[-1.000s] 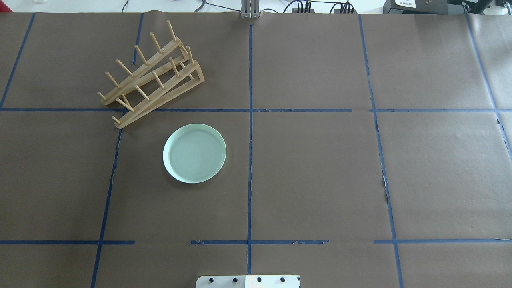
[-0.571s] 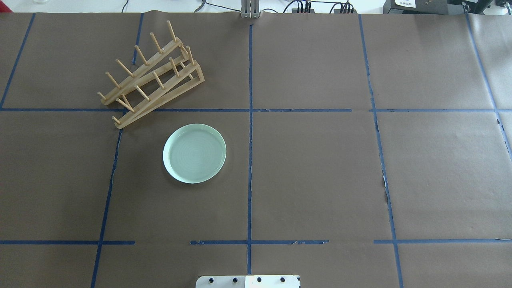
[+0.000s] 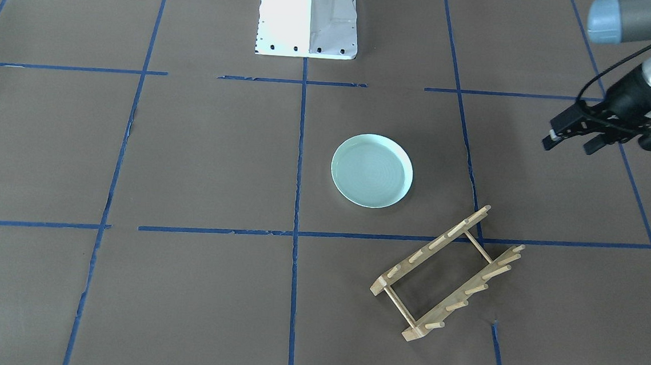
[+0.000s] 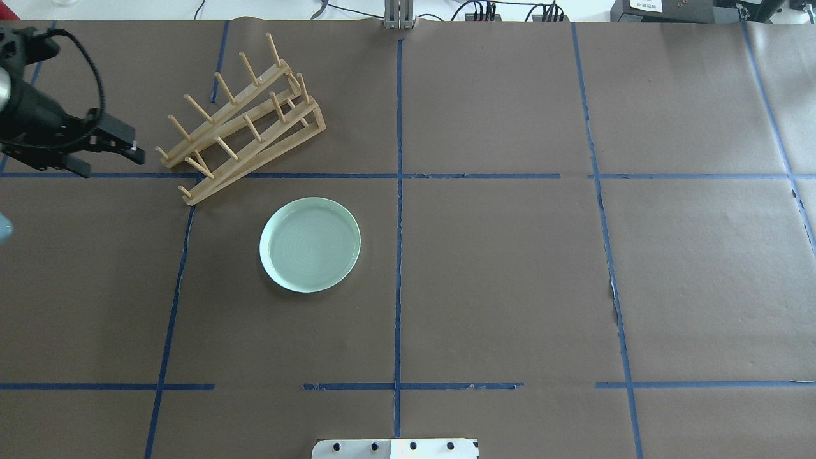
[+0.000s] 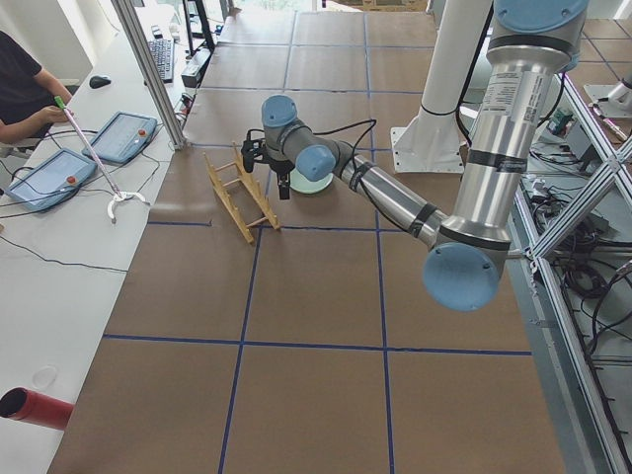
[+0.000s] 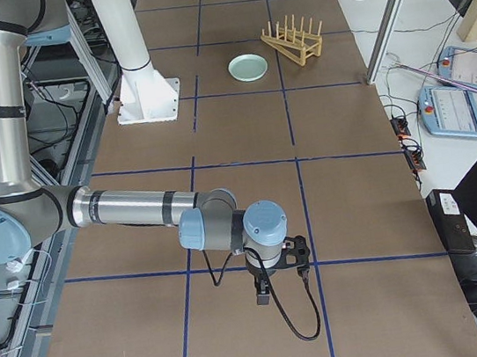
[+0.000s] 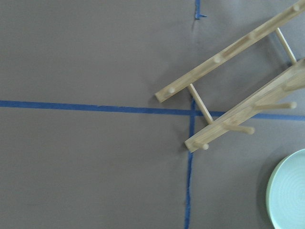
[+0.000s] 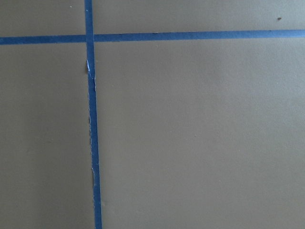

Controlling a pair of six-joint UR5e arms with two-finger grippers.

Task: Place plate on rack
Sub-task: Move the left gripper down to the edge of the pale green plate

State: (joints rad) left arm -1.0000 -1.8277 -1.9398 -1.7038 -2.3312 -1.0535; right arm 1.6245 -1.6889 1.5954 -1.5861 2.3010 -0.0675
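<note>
The pale mint-green plate (image 4: pixel 310 245) lies flat on the brown paper, also in the front view (image 3: pixel 371 170) and at the left wrist view's lower right edge (image 7: pixel 290 195). The light-wood rack (image 4: pixel 268 150) stands just beyond and left of it, apart from it (image 3: pixel 429 250) (image 7: pixel 228 55). My left gripper (image 4: pixel 109 162) is open and empty, held above the table left of the rack's near end (image 3: pixel 569 145). My right gripper (image 6: pixel 278 272) shows only in the exterior right view, far from both things; it is open.
Blue tape lines (image 4: pixel 398 191) divide the brown paper into squares. The robot's white base (image 3: pixel 308 21) stands at the near middle edge. Cables and a metal post (image 4: pixel 399 16) line the far edge. An operator sits beside tablets (image 5: pixel 123 133).
My left arm has come into the overhead view from the left edge; earlier no arm showed there. The plate and the rack have not moved.
</note>
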